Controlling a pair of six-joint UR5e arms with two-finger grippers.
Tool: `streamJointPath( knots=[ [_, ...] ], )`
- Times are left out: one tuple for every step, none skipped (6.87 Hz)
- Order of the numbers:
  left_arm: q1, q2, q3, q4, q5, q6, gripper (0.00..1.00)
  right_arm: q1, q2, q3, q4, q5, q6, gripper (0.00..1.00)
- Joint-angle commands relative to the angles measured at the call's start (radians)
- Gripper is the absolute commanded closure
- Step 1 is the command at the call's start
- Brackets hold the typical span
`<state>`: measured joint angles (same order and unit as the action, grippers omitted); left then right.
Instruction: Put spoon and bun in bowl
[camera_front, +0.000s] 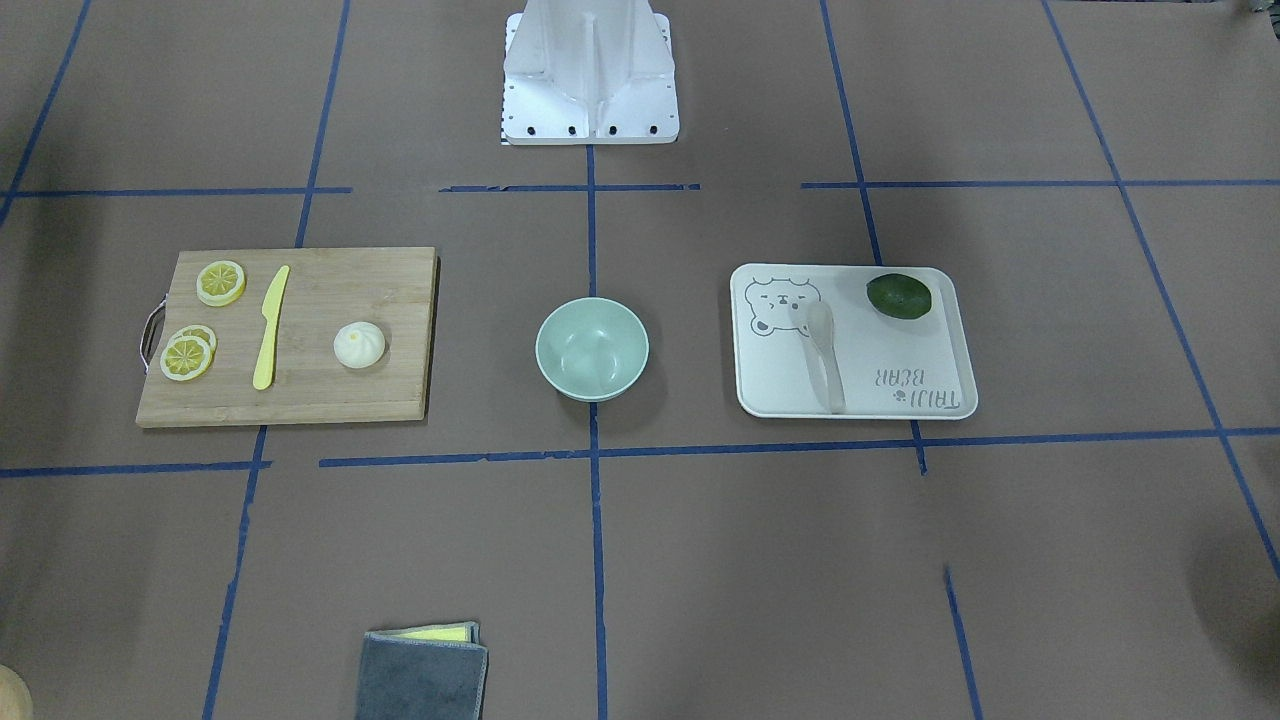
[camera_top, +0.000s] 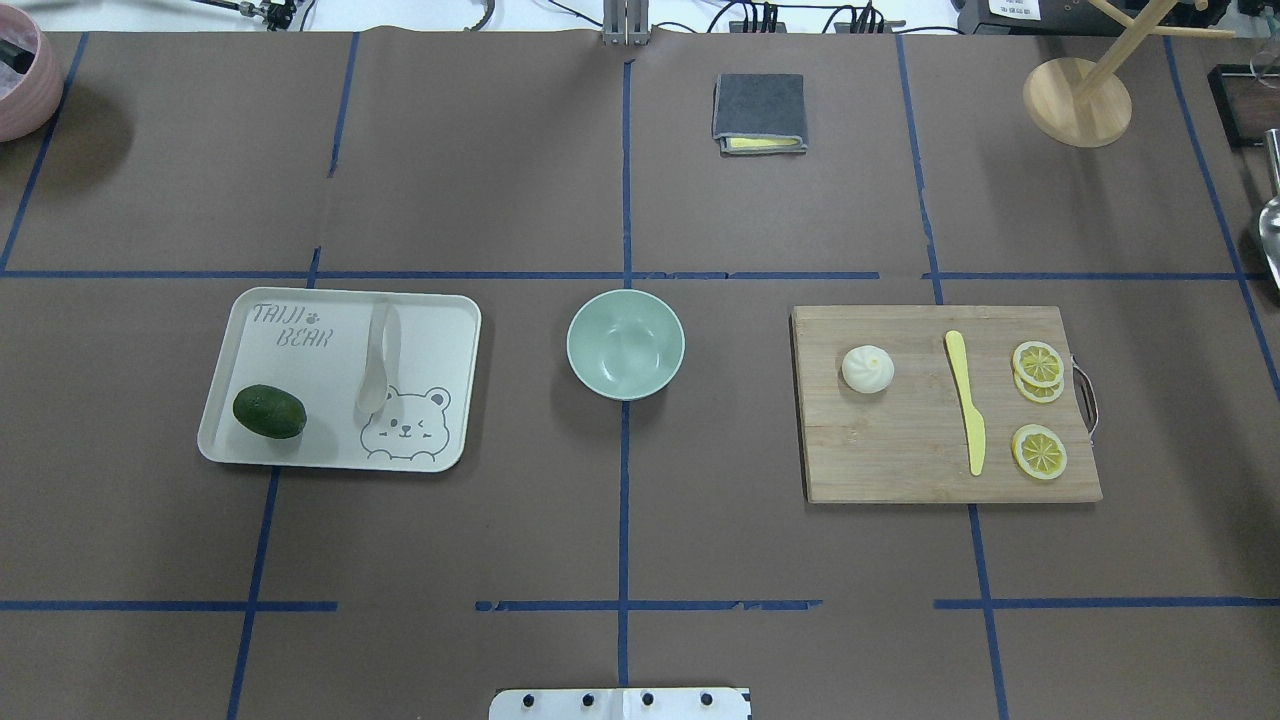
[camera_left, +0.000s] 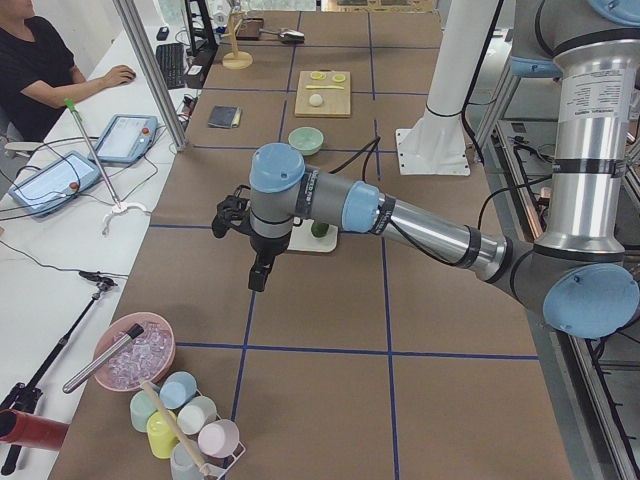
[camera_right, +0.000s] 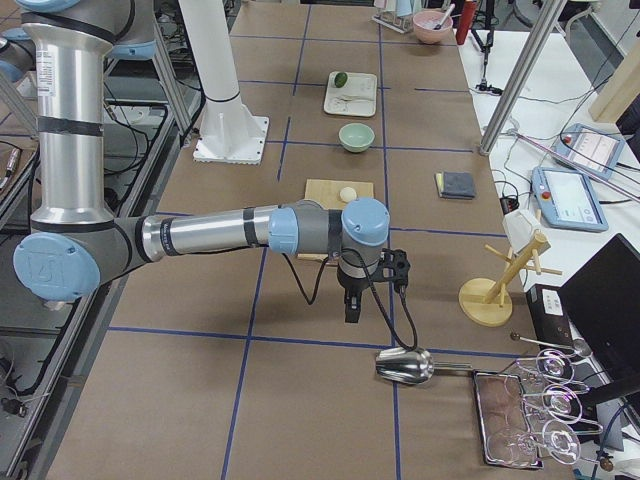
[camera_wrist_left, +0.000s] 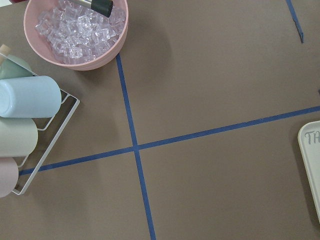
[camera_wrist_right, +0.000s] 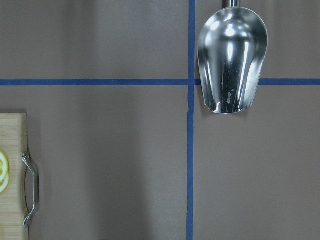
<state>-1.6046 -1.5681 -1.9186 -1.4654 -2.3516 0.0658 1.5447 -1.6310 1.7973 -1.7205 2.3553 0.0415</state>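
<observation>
The mint green bowl (camera_top: 626, 343) stands at the table's middle, empty. The pale spoon (camera_top: 377, 357) lies on a cream bear tray (camera_top: 300, 450) to the bowl's left in the overhead view. The white bun (camera_top: 867, 368) sits on a wooden cutting board (camera_top: 900, 470) to the bowl's right. My left gripper (camera_left: 258, 272) hangs over the table well beyond the tray's outer side. My right gripper (camera_right: 352, 308) hangs beyond the board's outer end. Both show only in the side views, so I cannot tell whether they are open or shut.
A dark green fruit (camera_top: 269, 411) shares the tray. A yellow knife (camera_top: 966, 400) and lemon slices (camera_top: 1038, 362) share the board. A folded cloth (camera_top: 759, 112) lies at the far side. A pink ice bowl (camera_wrist_left: 77, 31), a cup rack (camera_wrist_left: 25, 125) and a metal scoop (camera_wrist_right: 231, 57) sit at the ends.
</observation>
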Motion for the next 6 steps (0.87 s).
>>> streamJointPath(
  knots=[
    [0.002,0.026,-0.01,0.005,-0.002,0.012,0.0,0.0,0.0,0.02,-0.001,0.004,0.009,0.0],
    [0.008,0.034,-0.004,0.007,-0.002,0.012,0.0,0.0,-0.001,0.03,-0.001,0.007,0.012,0.0],
    [0.008,0.036,-0.005,0.007,0.0,0.012,0.0,0.0,0.0,0.03,-0.001,0.01,0.014,0.0],
    [0.008,0.04,-0.013,0.001,-0.009,0.019,0.0,0.0,-0.001,0.042,-0.001,0.025,0.015,0.0],
    [0.026,0.042,-0.013,-0.003,-0.009,0.022,0.0,0.0,-0.003,0.066,-0.001,0.039,0.014,0.0],
    [0.04,0.043,-0.01,-0.006,-0.015,0.025,0.0,0.0,-0.007,0.073,-0.001,0.041,0.014,0.0]
  ],
)
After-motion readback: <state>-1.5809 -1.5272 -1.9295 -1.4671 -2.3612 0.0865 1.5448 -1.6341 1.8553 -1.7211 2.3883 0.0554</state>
